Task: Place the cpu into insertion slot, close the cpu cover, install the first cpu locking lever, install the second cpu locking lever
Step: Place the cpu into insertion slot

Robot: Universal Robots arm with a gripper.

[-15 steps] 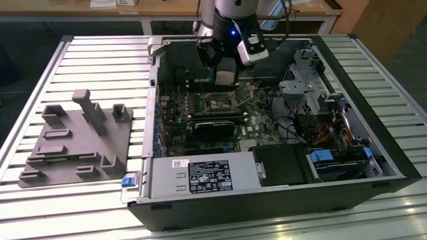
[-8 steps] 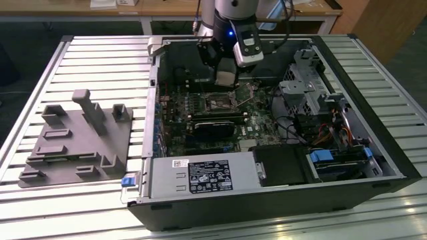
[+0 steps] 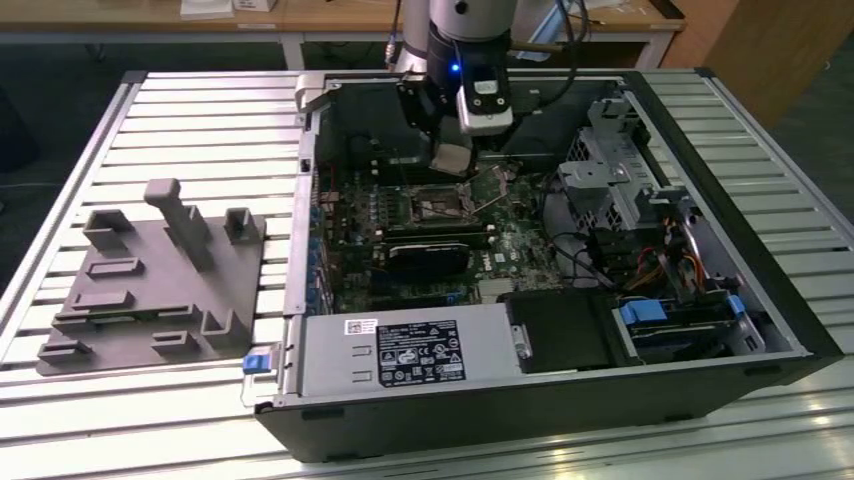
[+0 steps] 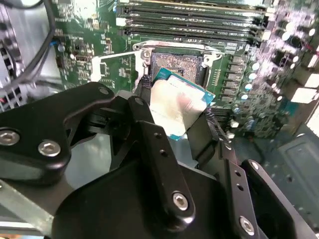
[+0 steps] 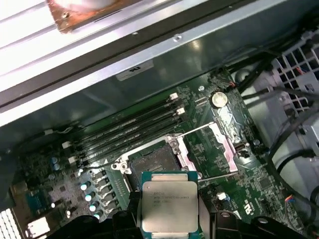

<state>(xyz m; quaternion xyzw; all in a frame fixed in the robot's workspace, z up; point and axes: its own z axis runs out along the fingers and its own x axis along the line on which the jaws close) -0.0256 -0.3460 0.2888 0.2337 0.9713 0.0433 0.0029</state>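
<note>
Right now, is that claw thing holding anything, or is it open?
Gripper: shut on the chip, which is not yet in the open socket.

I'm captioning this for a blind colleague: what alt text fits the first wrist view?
The gripper holds the cpu, silvery top facing the camera, close to the empty insertion slot on a green motherboard. The cpu cover lies flipped open beside the slot, and long memory slots run along the slot's other side.

You have: cpu (image 5: 169, 209), silvery-grey top, green edge; gripper (image 4: 177, 113), black; insertion slot (image 5: 149, 167), dark centre, silvery rim; motherboard (image 5: 241, 186), green; power supply box (image 3: 328, 356), grey with white label; fixture block (image 3: 147, 292), plain grey.
</note>
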